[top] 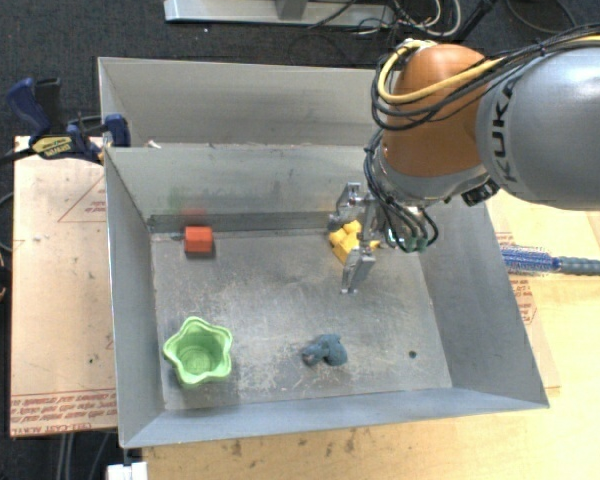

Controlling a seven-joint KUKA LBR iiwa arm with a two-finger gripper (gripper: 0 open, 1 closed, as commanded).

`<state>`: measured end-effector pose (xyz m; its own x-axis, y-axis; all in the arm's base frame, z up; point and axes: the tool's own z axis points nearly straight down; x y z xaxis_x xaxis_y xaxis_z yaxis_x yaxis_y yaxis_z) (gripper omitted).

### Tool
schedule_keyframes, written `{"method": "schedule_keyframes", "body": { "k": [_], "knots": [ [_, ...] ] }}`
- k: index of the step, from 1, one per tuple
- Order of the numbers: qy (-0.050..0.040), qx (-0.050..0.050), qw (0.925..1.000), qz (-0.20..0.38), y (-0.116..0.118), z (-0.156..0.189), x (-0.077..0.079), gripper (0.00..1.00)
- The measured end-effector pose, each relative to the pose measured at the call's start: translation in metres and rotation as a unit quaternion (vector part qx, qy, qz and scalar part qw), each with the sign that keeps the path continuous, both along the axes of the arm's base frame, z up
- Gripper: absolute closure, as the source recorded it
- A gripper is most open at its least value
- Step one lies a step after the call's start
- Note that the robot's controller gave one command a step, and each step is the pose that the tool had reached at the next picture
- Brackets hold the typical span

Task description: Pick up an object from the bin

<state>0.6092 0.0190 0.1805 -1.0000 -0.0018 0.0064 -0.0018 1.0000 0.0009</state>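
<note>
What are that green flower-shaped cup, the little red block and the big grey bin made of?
Cup: likely plastic or soft rubber; uniform bright green, smooth moulded lobes, matte.
Block: maybe painted wood or foam; flat opaque red faces, no shine; cannot tell which.
Bin: sheet metal; dull grey, scuffed floor, faint reflection on its back wall.

Bin [280,98]: dull grey metal, floor scuffed and speckled.
Green cup [197,350]: smooth plastic, slight sheen.
Red block [198,240]: matt, smooth-faced.
Orange cover [435,98]: glossy, smooth shell.
Arm casing [560,128]: smooth silver-grey, satin.
</note>
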Motion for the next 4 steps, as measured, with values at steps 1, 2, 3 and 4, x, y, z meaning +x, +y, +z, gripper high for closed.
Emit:
{"method": "schedule_keyframes", "body": {
  "k": [1,2,3,4],
  "knots": [
    [-0.0005,0.000,0.9888,0.149,-0.046,-0.052,-0.111,0.00],
    [-0.0025,-0.001,0.9402,0.341,0.021,-0.107,-0.081,0.00],
    [-0.0049,0.000,0.9405,0.340,0.021,-0.105,-0.080,1.00],
    [-0.0084,-0.001,0.9348,0.355,-0.008,0.063,-0.096,1.00]
  ]
}}
